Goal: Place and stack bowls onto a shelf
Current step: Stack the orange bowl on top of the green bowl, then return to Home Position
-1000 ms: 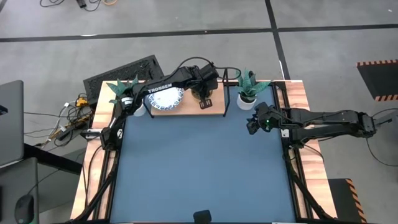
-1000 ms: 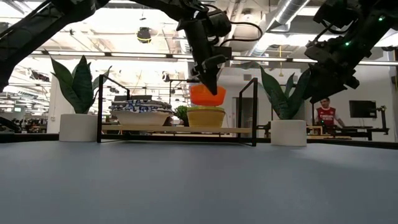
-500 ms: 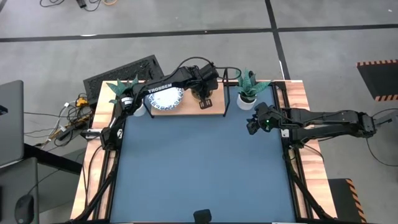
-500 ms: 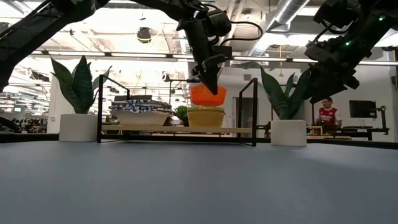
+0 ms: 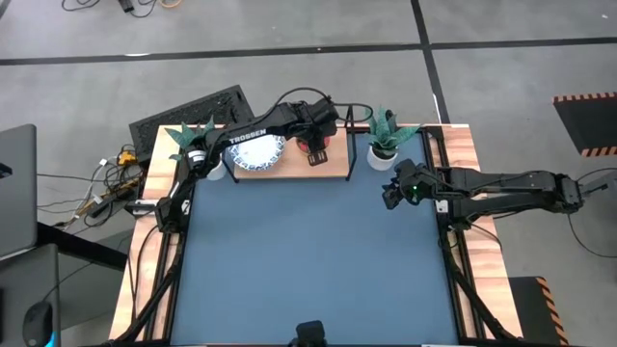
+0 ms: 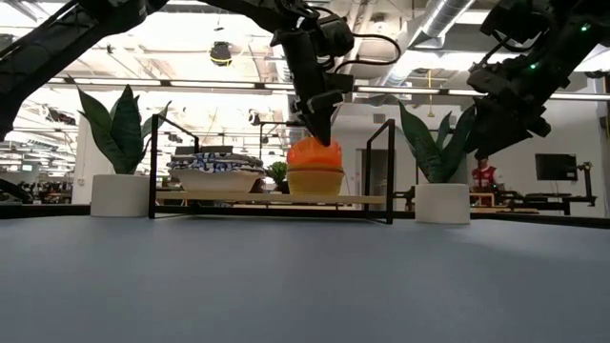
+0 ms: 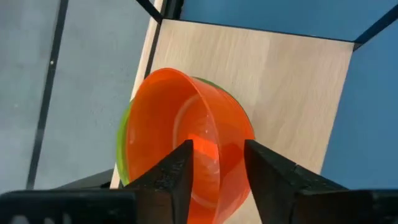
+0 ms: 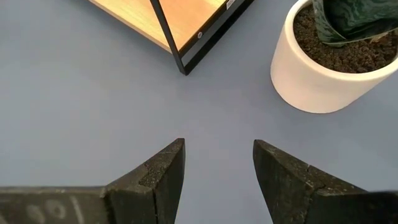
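Note:
A red bowl (image 7: 186,130) sits nested in a yellow-green bowl (image 6: 315,182) on the light-wood shelf (image 7: 280,81); a green rim (image 7: 122,143) shows beside it. To its left on the shelf stands a stack of blue-and-white patterned bowls (image 5: 257,152). My left gripper (image 7: 217,171) hangs open just over the red bowl (image 6: 315,152), slanting down, its fingers on either side of the bowl's near wall. My right gripper (image 5: 390,193) waits open above the table's right side, near a potted plant. My left gripper's open fingers (image 7: 177,177) straddle the red bowl's near wall (image 7: 214,155), coming from above on a slant. Whether they touch it I cannot tell. The bowl rests in the bowl below it, not lifted.
Two white plant pots flank the shelf (image 6: 119,195) (image 6: 443,203). The shelf's thin black frame posts (image 6: 392,171) rise at its ends. The blue tabletop (image 5: 308,260) lies open in front of the shelf.
My left gripper has opened and let go of the red bowl. The bowl, held a little above the yellow-green bowl before, has dropped down into it and now sits nested there. The arm itself has stayed where it was.

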